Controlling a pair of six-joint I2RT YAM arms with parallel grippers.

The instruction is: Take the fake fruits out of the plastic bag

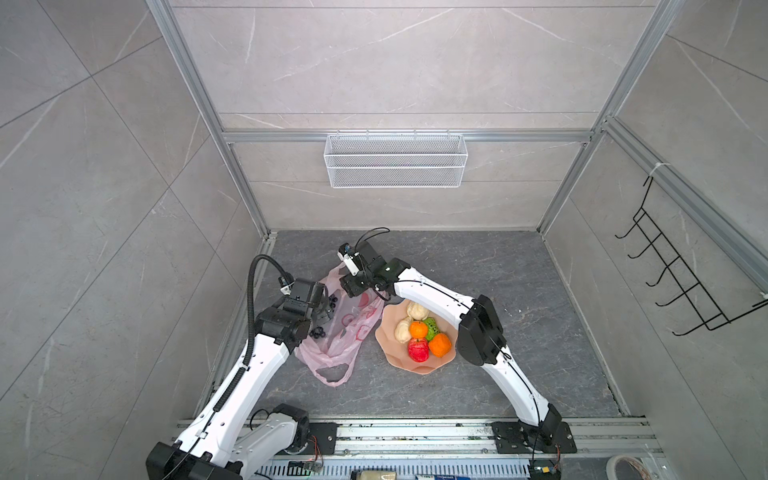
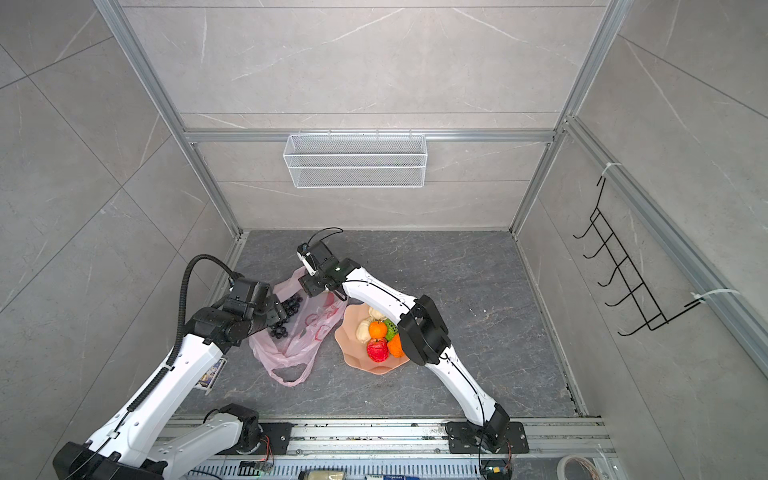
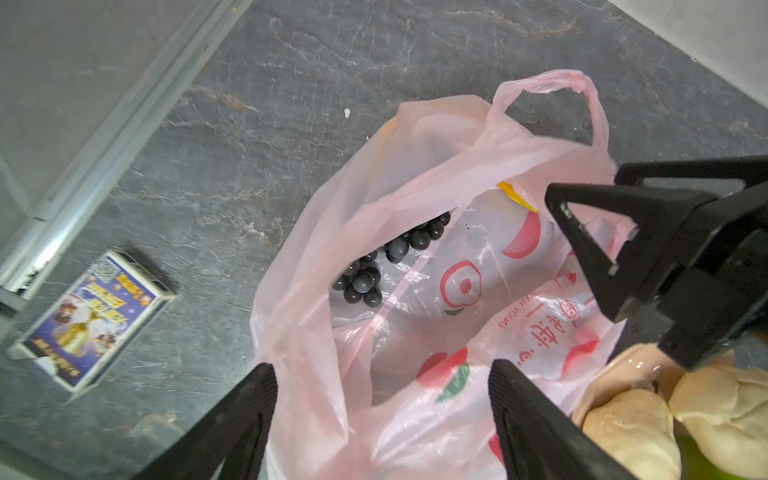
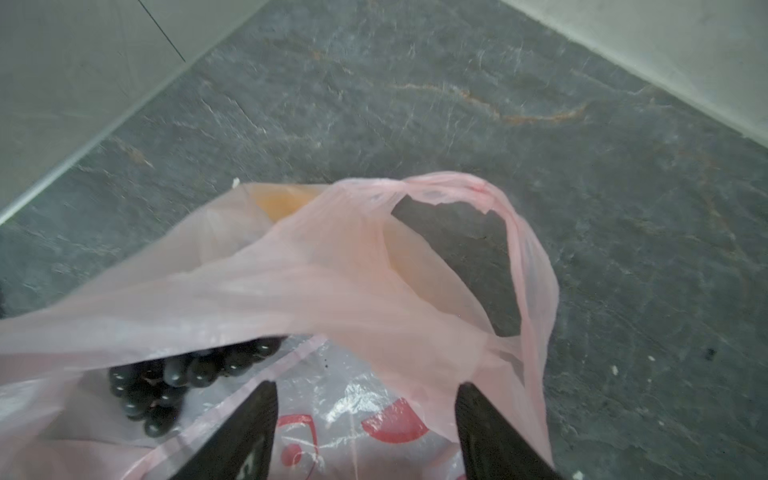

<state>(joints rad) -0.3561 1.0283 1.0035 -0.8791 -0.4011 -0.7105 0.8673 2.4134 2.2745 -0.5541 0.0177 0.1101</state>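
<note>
- A small printed box (image 3: 95,320) lies flat on the dark floor (image 1: 519,291) at the far left, apart from everything else and no part of the job
- The left gripper (image 3: 382,415) hovers over the left side of the thin pink bag (image 1: 353,328). Its two black fingers are spread wide, loose film lies between them, and nothing is pinched
- A bunch of dark grapes (image 3: 365,282) sits just inside the bag's open mouth, resting on the lower layer and partly tucked under the upper flap. It is not yet out. In both top views it peeks out beside the left gripper
- Deeper in the bag a yellow sliver shows through the film, probably the banana (image 3: 515,195), though too little is visible to be sure
- The right gripper (image 4: 365,432) reaches across the middle and hangs over the far end of the bag. Its fingers are also spread apart and empty, pointing down at the mouth
- Just to the right of the bag stands a peach plate (image 1: 390,357) with a wavy rim, and six fruits are piled on it. They are two cream lumpy fruits (image 1: 417,309), two oranges (image 1: 418,329), a bumpy green fruit (image 1: 432,326) and a red apple (image 1: 417,349)
- By this count most of the work looks done: six pieces are out and on the plate. The grapes, and seemingly the banana, remain in the bag, and neither gripper has a hold on either
</note>
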